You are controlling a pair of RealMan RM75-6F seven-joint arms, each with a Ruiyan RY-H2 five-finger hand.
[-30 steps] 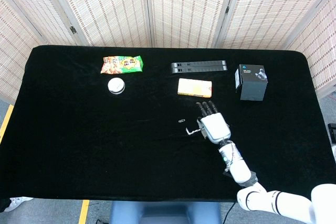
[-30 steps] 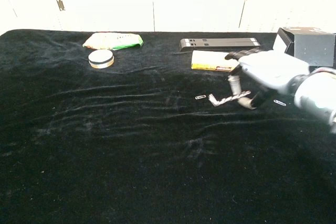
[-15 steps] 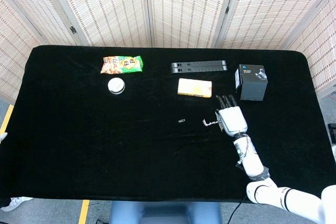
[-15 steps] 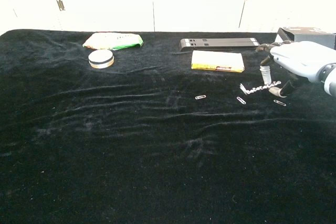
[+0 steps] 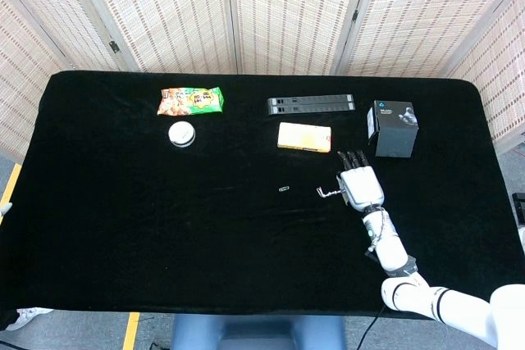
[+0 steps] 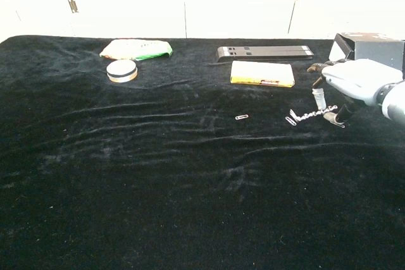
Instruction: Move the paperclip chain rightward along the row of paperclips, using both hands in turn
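Note:
The paperclip chain (image 6: 310, 116) is a short silvery string lying low over the black cloth, also seen as the chain (image 5: 327, 194) in the head view. My right hand (image 6: 354, 83) holds its right end between the thumb and a finger, and the rest trails to the left. In the head view the right hand (image 5: 361, 187) lies palm down. Single paperclips lie in a row: one paperclip (image 6: 242, 117) to the left, a second clip (image 6: 290, 121) under the chain's left end. The left clip (image 5: 284, 189) shows in the head view too. My left hand is not in either view.
Behind the row lie a yellow box (image 6: 262, 73), a long black bar (image 6: 264, 52) and a black box (image 6: 370, 49) just beyond my right hand. A snack bag (image 6: 136, 48) and a round tin (image 6: 121, 71) sit at the back left.
My right hand carried the chain rightward past the second clip, then sank a little, so the chain now hangs close to the cloth.

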